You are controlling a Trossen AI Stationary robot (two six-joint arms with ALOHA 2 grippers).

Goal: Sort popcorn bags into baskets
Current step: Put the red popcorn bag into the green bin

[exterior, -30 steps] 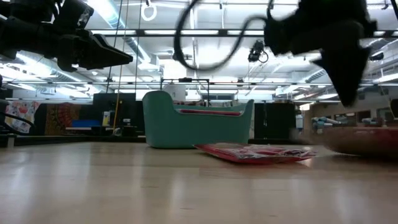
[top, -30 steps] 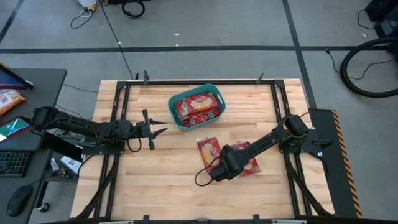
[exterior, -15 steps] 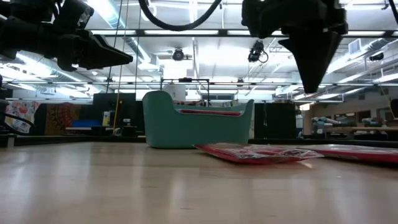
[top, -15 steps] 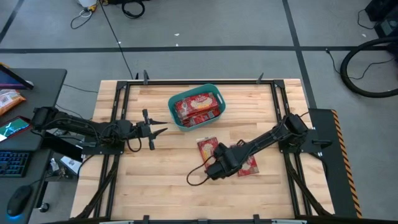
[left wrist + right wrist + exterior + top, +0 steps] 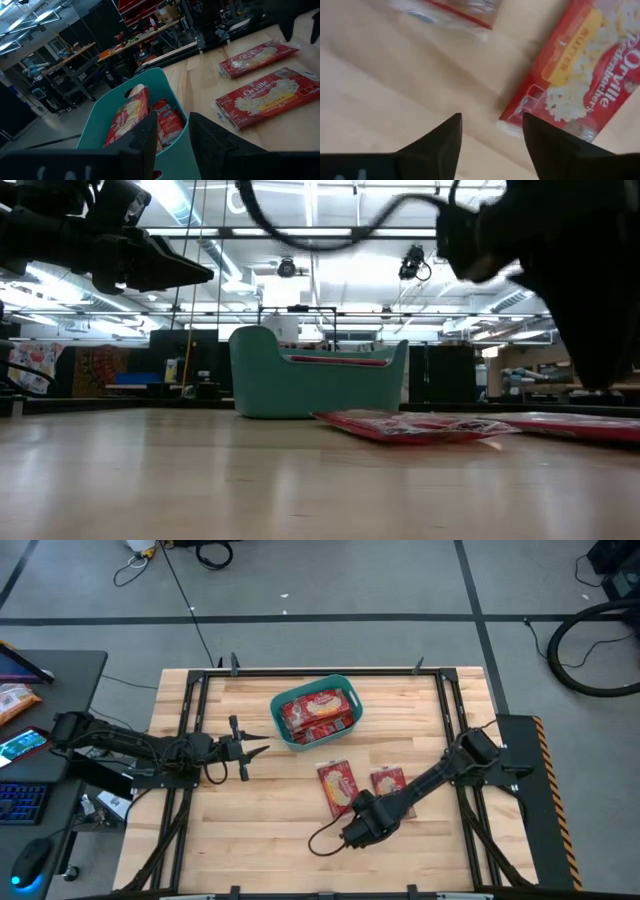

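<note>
You have two flat red popcorn packets lying side by side on the wooden tabletop, near the teal plastic tub, which already holds several more. Since a second ago your right gripper has let go of the right-hand packet and drawn back towards the near edge, jaws apart and empty. Your left gripper hovers beside the tub, jaws partly apart, empty.

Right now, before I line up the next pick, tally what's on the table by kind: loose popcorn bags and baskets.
Loose popcorn bags: 2
Teal basket: 1
Total: 3
More red packets lie overlapping inside the basket; their number cannot be told, so they are left out.
</note>
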